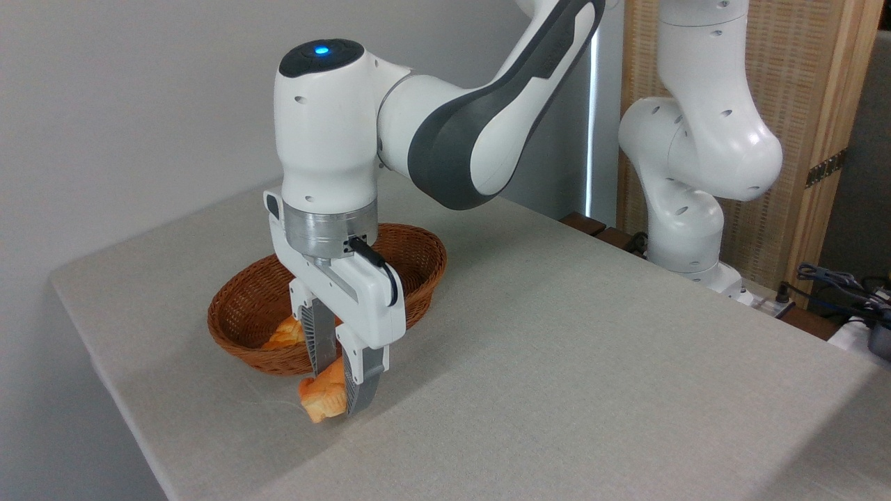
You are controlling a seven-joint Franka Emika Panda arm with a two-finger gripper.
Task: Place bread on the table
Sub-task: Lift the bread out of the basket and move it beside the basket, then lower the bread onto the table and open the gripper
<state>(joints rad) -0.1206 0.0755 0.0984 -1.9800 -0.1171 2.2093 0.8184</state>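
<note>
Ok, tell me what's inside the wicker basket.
One golden-orange piece of bread lies inside the wicker basket, near its front wall. The gripper and its fingers cover part of the inside, so anything behind them cannot be seen.

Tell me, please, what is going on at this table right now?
The Franka arm's gripper is shut on a small golden bun, holding it just outside the wicker basket, low over the cloth-covered table. Whether the bun already touches the cloth is hard to tell. Another piece of bread lies in the basket.
</note>
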